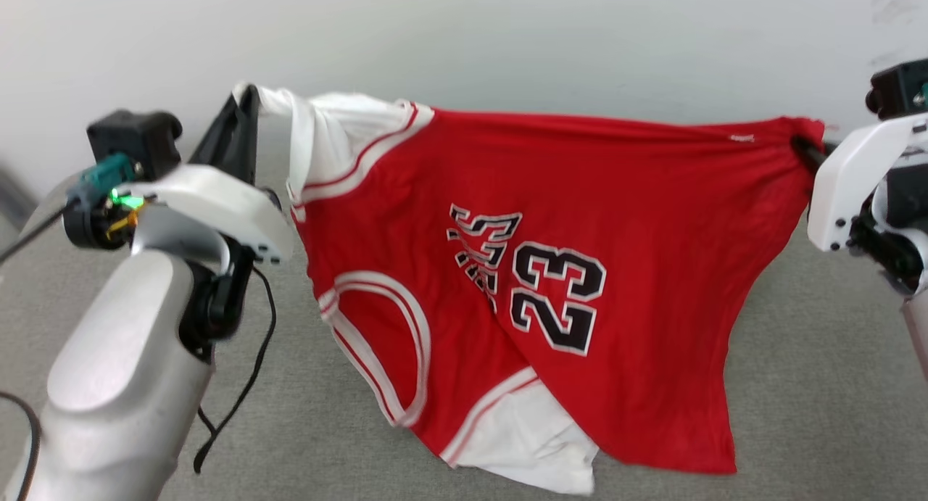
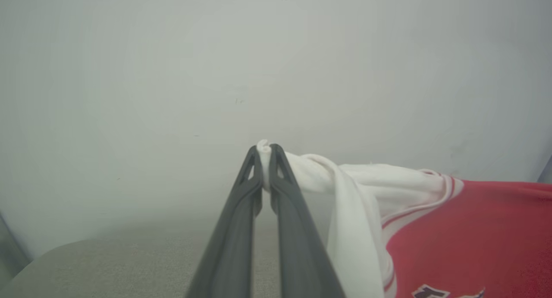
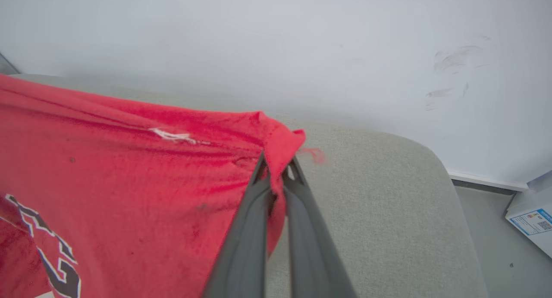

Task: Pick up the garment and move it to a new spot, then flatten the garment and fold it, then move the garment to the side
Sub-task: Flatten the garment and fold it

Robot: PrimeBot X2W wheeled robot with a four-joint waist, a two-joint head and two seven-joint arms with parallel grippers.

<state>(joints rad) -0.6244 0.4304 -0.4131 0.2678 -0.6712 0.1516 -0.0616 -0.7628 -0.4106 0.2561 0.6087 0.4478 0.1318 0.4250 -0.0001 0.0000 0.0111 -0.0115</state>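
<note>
Red garment [image 1: 638, 218] hangs taut; my left gripper [image 2: 265, 150] clamps its white sleeve [image 2: 321, 170], right gripper [image 3: 276, 165] its corner. Right wrist view adds box [image 3: 531, 220].

the garment [image 1: 652, 254] bears the number "23".

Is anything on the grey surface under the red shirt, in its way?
Nothing visible. The left claw and right claw pinch the shirt by its top corners; the grey surface showing below looks bare, with a dark cable to the left.
</note>
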